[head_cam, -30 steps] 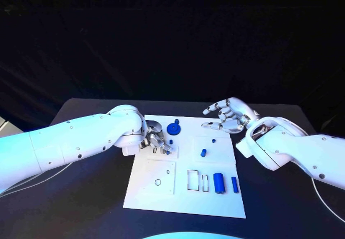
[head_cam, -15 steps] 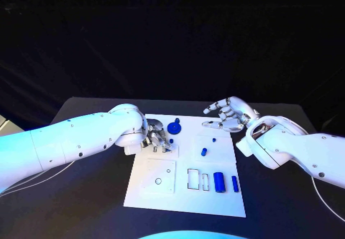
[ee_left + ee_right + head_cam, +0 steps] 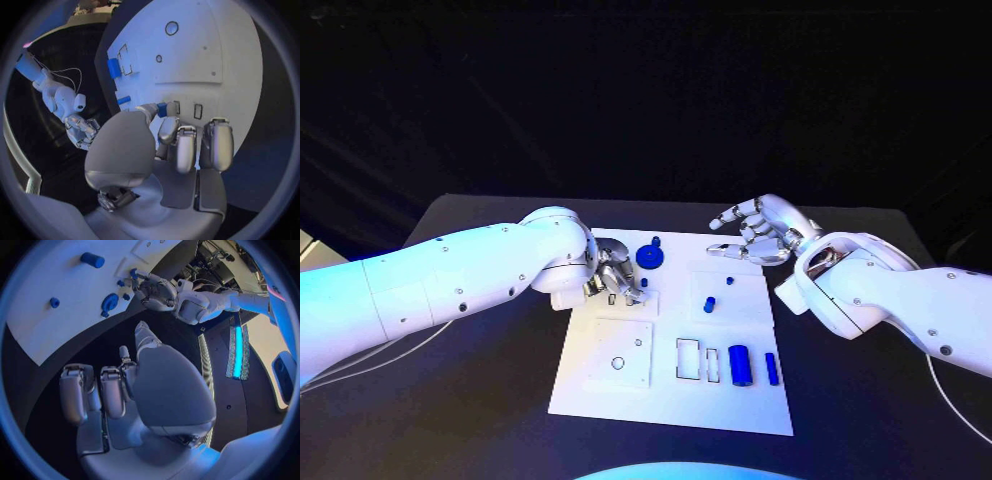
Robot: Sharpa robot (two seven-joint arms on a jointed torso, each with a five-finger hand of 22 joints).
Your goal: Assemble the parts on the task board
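Where the head view looks down, the task board (image 3: 672, 340) lies as a flat white rectangular plate at the middle of the matte black surface (image 3: 473, 400), reaching from the frame's centre toward its lower middle; its smooth face carries square outlines, small round holes and narrow rectangular slots; a round blue part (image 3: 648, 260) with a stub sits near its upper edge, a small blue peg (image 3: 708, 305) stands at mid-board, and a thick blue cylinder (image 3: 740, 366) with a thin blue bar (image 3: 770, 369) beside it lie at the lower right; the left hand (image 3: 617, 279), silver and glossy, rests over the board's upper left part, its fingers curled down with a small blue piece (image 3: 643, 284) at their tips; the right hand (image 3: 759, 235) hangs above the board's upper right corner, fingers bent inward and apart, nothing in them.

Seen from the left wrist, the left hand (image 3: 164, 145) has its thumb and a finger pinching the small blue piece (image 3: 162, 109) above the white plate (image 3: 206, 55) near two rectangular slots; the other fingers (image 3: 217, 142) lie side by side, curled.

From the right wrist, the right hand (image 3: 131, 385) shows smooth metal fingers (image 3: 75, 392) half curled with gaps between them, holding nothing, over the dark surface (image 3: 56, 375); the board (image 3: 56, 275) fills the upper left, bearing the cylinder (image 3: 92, 260) and the round part (image 3: 109, 302).
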